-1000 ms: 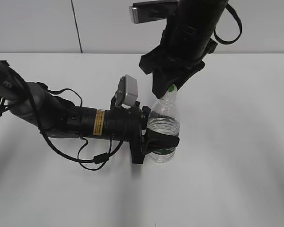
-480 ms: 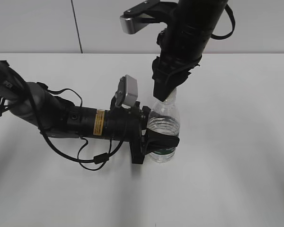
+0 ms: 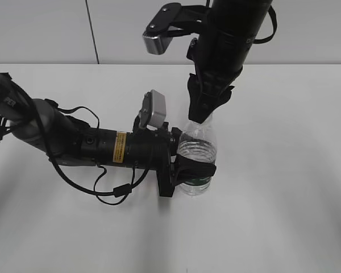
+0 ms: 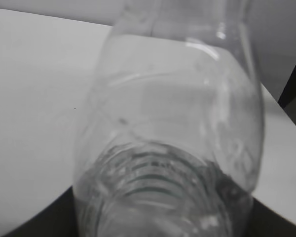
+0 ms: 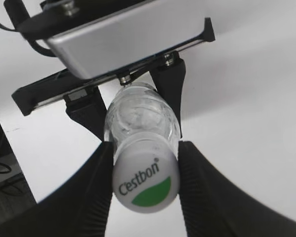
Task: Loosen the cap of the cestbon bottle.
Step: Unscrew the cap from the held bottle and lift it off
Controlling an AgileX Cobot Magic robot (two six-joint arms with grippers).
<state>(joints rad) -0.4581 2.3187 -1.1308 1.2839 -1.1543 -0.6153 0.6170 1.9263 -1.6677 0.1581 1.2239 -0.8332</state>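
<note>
The bottle stands on the white counter, its lower body clamped between the left gripper jaws. The right gripper jaws (coming from above) pinch the cap between them.

One cestbon bottle stands on one white table, and it carries one white cap printed with a single green half-disc. Two robot arms are in view, each ending in one gripper: the left gripper at the bottle's lower body and the right gripper with its two black fingers on either side of the cap. Two silver wrist cameras show in the exterior view, one on the left arm and one on the right.
</note>
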